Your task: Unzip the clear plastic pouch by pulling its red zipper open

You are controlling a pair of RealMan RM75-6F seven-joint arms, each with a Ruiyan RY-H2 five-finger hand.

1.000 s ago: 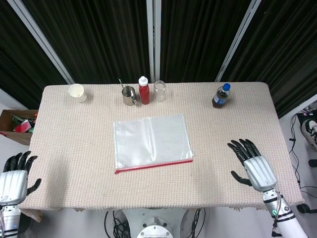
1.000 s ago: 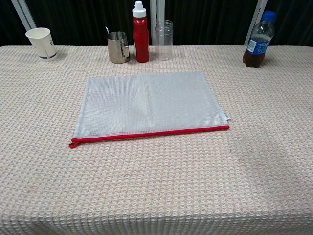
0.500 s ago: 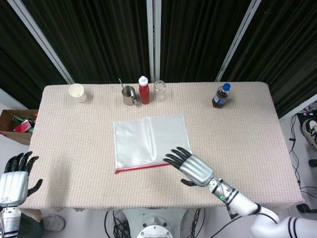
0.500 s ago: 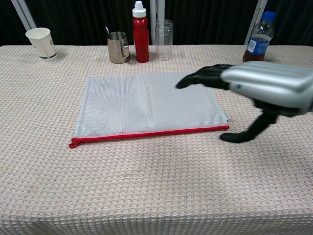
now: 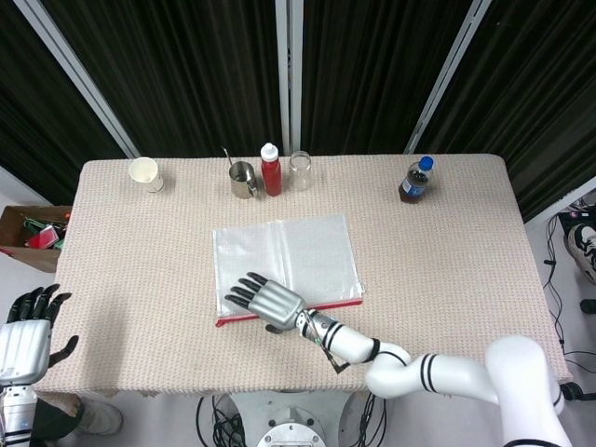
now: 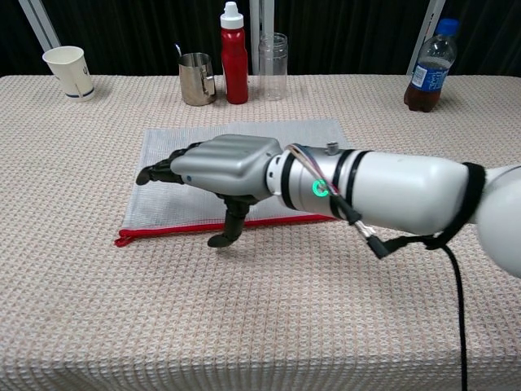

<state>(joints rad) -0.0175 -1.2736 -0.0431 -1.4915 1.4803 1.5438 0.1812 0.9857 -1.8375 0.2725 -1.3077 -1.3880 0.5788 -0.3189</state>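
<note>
The clear plastic pouch (image 5: 284, 261) (image 6: 244, 142) lies flat in the middle of the table, its red zipper (image 5: 340, 303) (image 6: 163, 233) running along the near edge. My right hand (image 5: 265, 301) (image 6: 220, 167) hovers palm down over the pouch's near left part, fingers spread toward the left, thumb hanging down near the zipper. It holds nothing. The zipper's left end (image 6: 120, 239) shows just past the fingertips. My left hand (image 5: 26, 337) hangs open off the table's left edge, seen only in the head view.
Along the far edge stand a paper cup (image 5: 145, 173), a metal cup (image 5: 243, 179), a red bottle (image 5: 271, 170), a clear glass (image 5: 300, 170) and a cola bottle (image 5: 416, 180). A cardboard box (image 5: 28, 228) sits off the table's left side.
My right arm has swept left across the table, from the near right corner to over the pouch's left part. The left hand and the pouch have stayed put.
</note>
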